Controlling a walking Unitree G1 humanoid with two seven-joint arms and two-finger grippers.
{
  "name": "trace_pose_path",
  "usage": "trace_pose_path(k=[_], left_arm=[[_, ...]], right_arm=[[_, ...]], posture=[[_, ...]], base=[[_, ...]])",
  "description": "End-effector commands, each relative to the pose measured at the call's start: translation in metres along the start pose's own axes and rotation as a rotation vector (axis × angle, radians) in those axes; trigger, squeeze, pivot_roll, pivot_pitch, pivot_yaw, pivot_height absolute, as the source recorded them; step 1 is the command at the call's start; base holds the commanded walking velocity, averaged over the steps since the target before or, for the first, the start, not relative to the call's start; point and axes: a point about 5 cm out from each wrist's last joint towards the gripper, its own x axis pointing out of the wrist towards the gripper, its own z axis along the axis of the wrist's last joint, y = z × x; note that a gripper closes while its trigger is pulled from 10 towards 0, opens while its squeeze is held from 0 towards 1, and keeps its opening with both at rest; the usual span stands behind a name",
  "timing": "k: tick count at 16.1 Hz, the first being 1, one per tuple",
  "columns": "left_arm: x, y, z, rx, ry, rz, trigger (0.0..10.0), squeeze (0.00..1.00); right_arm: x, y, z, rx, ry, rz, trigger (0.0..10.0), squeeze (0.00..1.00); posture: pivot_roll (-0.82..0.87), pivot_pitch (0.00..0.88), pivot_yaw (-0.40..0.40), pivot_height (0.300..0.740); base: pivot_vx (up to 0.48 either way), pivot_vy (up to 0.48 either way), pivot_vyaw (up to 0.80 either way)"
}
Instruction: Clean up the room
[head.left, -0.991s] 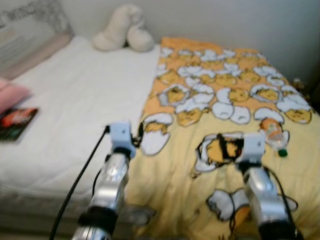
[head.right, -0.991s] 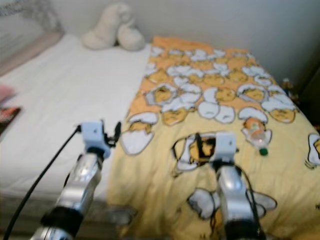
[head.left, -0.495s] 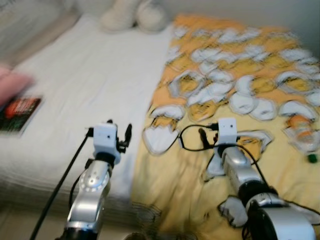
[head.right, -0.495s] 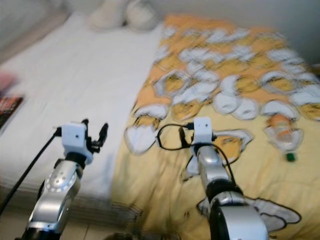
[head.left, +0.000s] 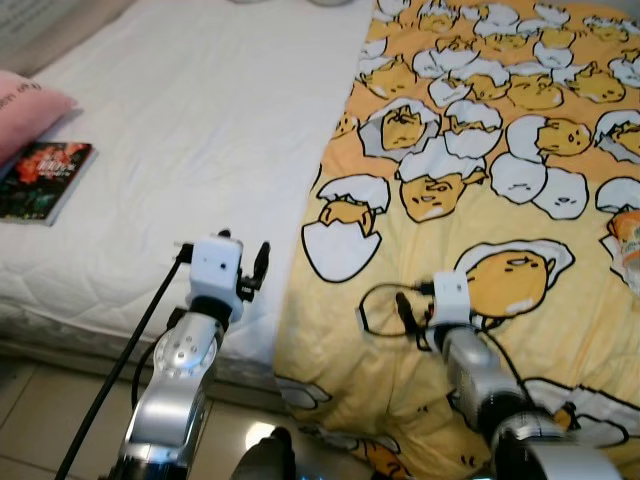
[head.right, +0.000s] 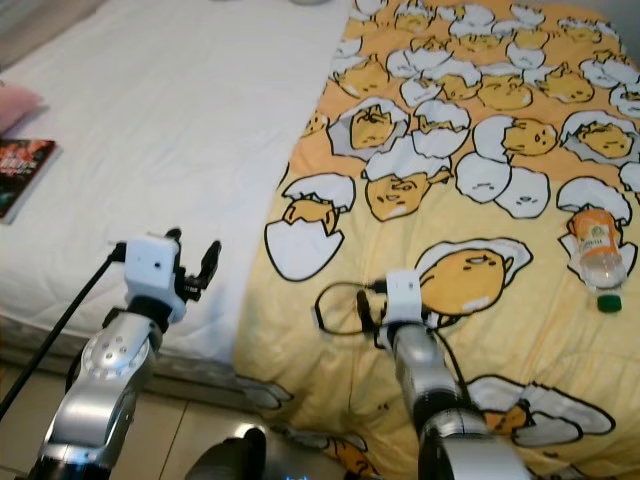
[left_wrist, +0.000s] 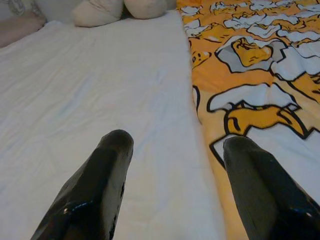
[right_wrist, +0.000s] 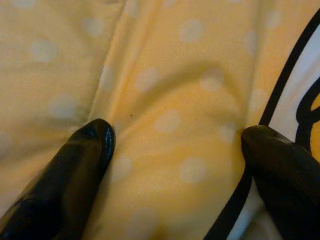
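Bedroom scene: both arms are reaching over a bed (head.left: 180, 150) half covered by a yellow cartoon-egg blanket (head.right: 470, 200).

Right end effector (right_wrist: 175, 145) is pressing its spread fingers into the blanket near the foot edge, gripping nothing yet; closing on a raised fold, rather than flat cloth, would likely give a surer pinch for straightening. Left end effector (left_wrist: 175, 145) is hovering released above the white sheet, just beside the blanket's edge. A plastic bottle (head.right: 594, 250) is lying on the blanket well to the right, and a book (head.left: 45, 180) is resting beside a pink pillow (head.left: 30, 110) at far left; the bottle may roll if the blanket is tugged.
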Motion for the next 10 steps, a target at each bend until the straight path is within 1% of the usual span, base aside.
trace_pose_path(k=[1,2,3,4,5,6,7,8,10], left_arm=[[-0.002,0.001,-0.006,0.013,0.028,0.004,10.0,0.0],[-0.002,0.002,-0.006,0.017,0.03,0.006,10.0,0.0],[-0.004,0.002,-0.007,0.026,0.036,0.007,10.0,0.0],[-0.006,0.004,-0.009,0.046,0.046,0.014,10.0,0.0],[-0.007,0.008,-0.012,0.05,0.057,0.034,10.0,0.0],[-0.006,0.011,-0.015,0.053,0.064,0.048,10.0,0.0],[-0.004,0.013,-0.016,0.061,0.065,0.057,10.0,0.0],[-0.001,0.014,-0.016,0.063,0.057,0.061,10.0,0.0],[0.001,0.012,-0.012,0.051,0.031,0.069,10.0,0.0]], right_arm=[[-0.031,0.005,-0.077,0.022,0.272,0.008,10.0,0.0],[-0.034,0.004,-0.081,0.036,0.275,0.008,10.0,0.0],[-0.04,0.008,-0.089,0.051,0.265,0.019,10.0,0.0],[-0.047,0.016,-0.094,0.042,0.227,0.057,10.0,0.0],[-0.053,0.025,-0.093,0.041,0.181,0.092,10.0,0.0],[-0.06,0.026,-0.086,0.025,0.115,0.099,10.0,0.0],[-0.067,0.021,-0.072,0.002,0.035,0.082,10.0,0.0],[-0.071,0.015,-0.057,0.011,-0.036,0.056,10.0,0.0],[-0.086,0.007,-0.035,-0.038,-0.159,0.024,10.0,0.0]], posture=[[0.3,0.333,-0.004,0.74],[0.29,0.33,-0.01,0.74],[0.28,0.322,-0.016,0.74],[0.27,0.311,-0.024,0.74],[0.24,0.293,-0.034,0.74],[0.23,0.277,-0.043,0.74],[0.22,0.263,-0.05,0.74],[0.21,0.239,-0.058,0.74],[0.2,0.204,-0.064,0.74]], base=[[0.0,0.0,0.0],[0.0,0.0,0.0],[0.0,0.0,0.0],[0.0,0.0,0.0],[0.0,0.0,0.0],[0.0,0.0,0.0],[0.0,0.0,0.0],[0.0,0.0,0.0],[0.0,0.0,0.0]])
